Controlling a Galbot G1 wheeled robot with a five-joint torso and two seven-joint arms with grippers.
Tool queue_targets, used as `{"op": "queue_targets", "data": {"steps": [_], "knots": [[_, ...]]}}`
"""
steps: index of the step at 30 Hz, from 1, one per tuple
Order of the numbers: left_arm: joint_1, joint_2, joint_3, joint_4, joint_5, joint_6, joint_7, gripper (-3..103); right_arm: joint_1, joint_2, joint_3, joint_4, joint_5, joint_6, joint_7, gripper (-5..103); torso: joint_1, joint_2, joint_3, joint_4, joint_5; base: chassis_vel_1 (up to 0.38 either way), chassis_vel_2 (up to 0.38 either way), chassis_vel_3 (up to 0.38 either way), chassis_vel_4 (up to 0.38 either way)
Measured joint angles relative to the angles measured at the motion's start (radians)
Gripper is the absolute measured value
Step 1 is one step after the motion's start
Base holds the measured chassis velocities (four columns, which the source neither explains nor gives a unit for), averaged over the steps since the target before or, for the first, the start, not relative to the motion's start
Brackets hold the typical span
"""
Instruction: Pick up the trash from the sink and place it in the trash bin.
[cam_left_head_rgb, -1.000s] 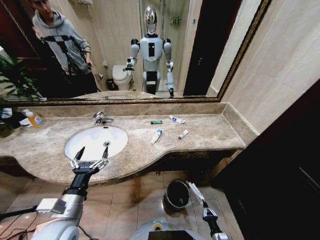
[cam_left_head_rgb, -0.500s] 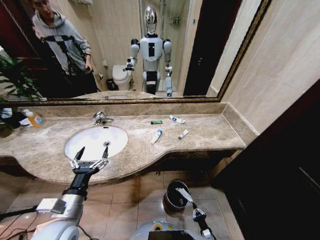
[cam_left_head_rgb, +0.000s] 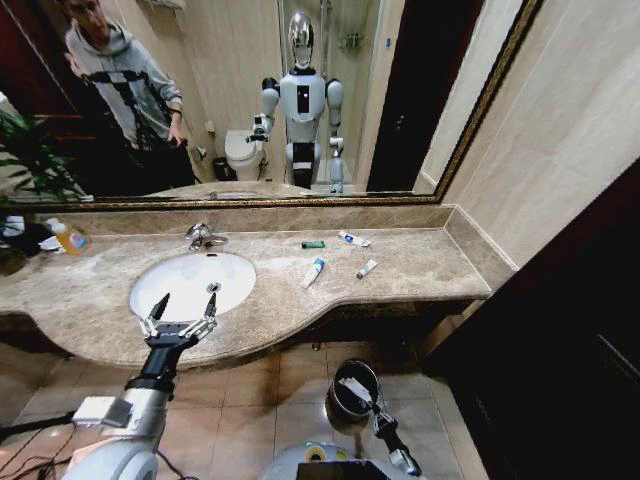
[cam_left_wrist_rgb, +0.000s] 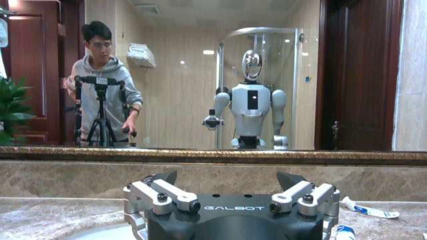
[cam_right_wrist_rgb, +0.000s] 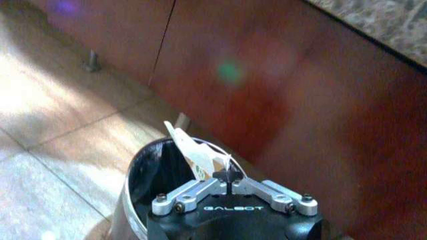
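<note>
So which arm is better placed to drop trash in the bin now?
The right. The right gripper is shut on the white sachet just above the trash bin. The left gripper hovers open and empty at the front edge of the sink.

Over the last second the right gripper (cam_left_head_rgb: 376, 407) was swung inward from the robot's right, from a spot beside the trash bin (cam_left_head_rgb: 352, 389) to a place directly over its opening. The white sachet (cam_left_head_rgb: 352, 387) pinched between the closed fingers was carried along: earlier it was seen off to the right of the bin's rim, half a second ago at the rim, and now it was held above the dark inside. In the right wrist view the sachet (cam_right_wrist_rgb: 193, 150) was seen sticking up from the fingertips, with the bin's opening (cam_right_wrist_rgb: 150, 167) just beyond it.
</note>
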Motion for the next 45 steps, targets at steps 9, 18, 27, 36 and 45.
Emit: {"op": "queue_targets", "data": {"steps": [9,18,27,36,45], "knots": [[0.000,0.000,0.000,0.000,0.000,0.000,0.000,100,0.060,-0.005,0.003,-0.055,-0.041,-0.073,-0.003,0,0.000,0.000,0.000,0.0000,0.0001,0.000,0.000,0.000,0.000],[0.000,0.000,0.000,0.000,0.000,0.000,0.000,100,0.098,-0.006,0.006,-0.081,-0.036,-0.092,-0.024,22,0.000,0.000,0.000,0.0000,0.0001,0.000,0.000,0.000,0.000],[0.000,0.000,0.000,0.000,0.000,0.000,0.000,100,0.093,-0.006,0.004,-0.071,-0.028,-0.096,-0.030,55,0.000,0.000,0.000,0.0000,0.0000,0.000,0.000,0.000,0.000],[0.000,0.000,0.000,0.000,0.000,0.000,0.000,100,0.074,-0.002,0.003,-0.033,-0.018,-0.099,-0.035,83,0.000,0.000,0.000,0.0000,0.0001,0.000,0.000,0.000,0.000],[0.000,0.000,0.000,0.000,0.000,0.000,0.000,100,0.015,-0.010,0.005,0.084,0.051,-0.113,-0.068,100,0.000,0.000,0.000,0.0000,0.0002,0.000,0.000,0.000,0.000]]}}
